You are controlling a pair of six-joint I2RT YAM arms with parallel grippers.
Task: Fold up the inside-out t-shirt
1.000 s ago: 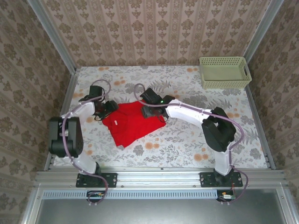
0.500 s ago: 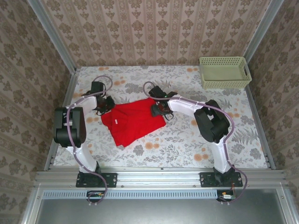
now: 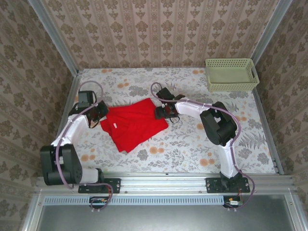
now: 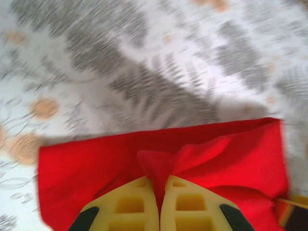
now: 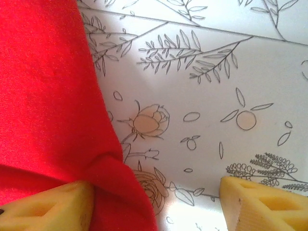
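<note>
The inside-out t-shirt (image 3: 132, 122) is a plain red cloth lying crumpled in a rough diamond on the flowered table. My left gripper (image 3: 98, 113) sits at its left edge. In the left wrist view the yellow fingers (image 4: 130, 207) are shut on a pinched ridge of the red cloth (image 4: 231, 154). My right gripper (image 3: 166, 112) rests at the shirt's right edge. Its jaws (image 5: 156, 204) stand partly open, and a fold of the red shirt (image 5: 48, 106) lies against the left finger (image 5: 53, 207), with bare tablecloth between the fingers.
A pale green basket (image 3: 231, 74) stands at the back right corner. Patterned walls and metal rails (image 3: 67, 110) close in the table on three sides. Bare tablecloth (image 3: 192, 144) stretches in front of and to the right of the shirt.
My left gripper has shut on the shirt's left edge and drawn it leftward. The right gripper has come down at the shirt's right edge and stays open.
</note>
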